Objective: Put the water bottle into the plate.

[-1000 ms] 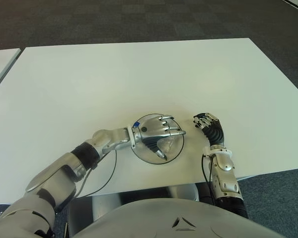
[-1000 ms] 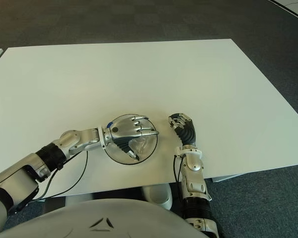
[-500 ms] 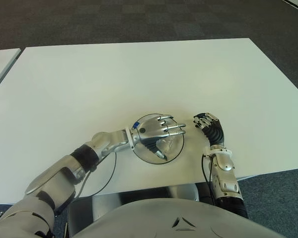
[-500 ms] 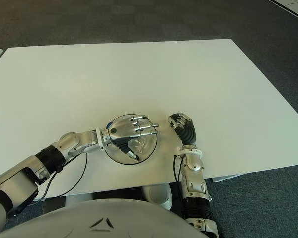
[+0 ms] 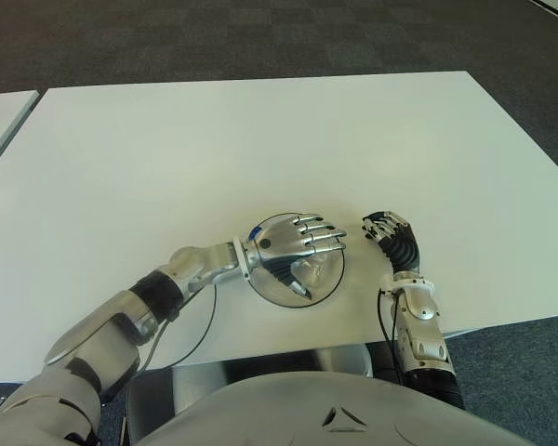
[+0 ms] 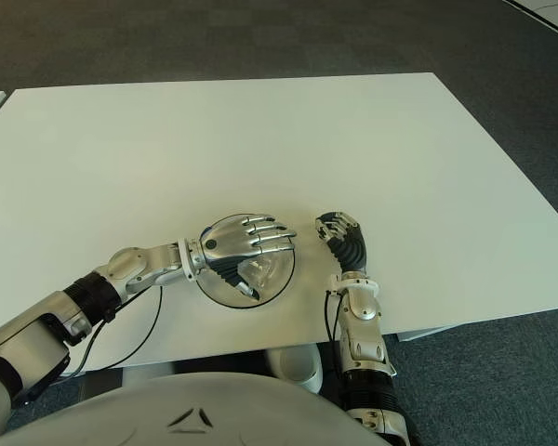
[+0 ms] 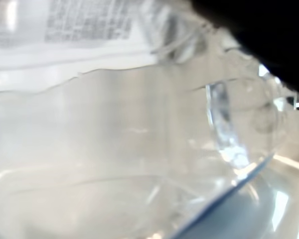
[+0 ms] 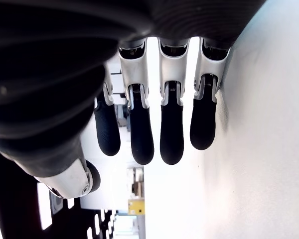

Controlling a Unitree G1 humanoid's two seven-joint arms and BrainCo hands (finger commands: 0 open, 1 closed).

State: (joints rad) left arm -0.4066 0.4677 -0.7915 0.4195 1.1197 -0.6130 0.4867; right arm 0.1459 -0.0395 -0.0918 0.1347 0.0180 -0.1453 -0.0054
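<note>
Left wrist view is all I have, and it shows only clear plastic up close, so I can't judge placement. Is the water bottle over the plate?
Observer: Yes. The water bottle is inside the plate, under the left hand.
Operator: Is that hand clamped on it?
Observer: It doesn't look so. Its fingers are stretched out flat above the bottle, not wrapped around it.
Operator: Where is the other hand?
Observer: The right hand shows to the right of the plate, apart from it, holding nothing.
</note>
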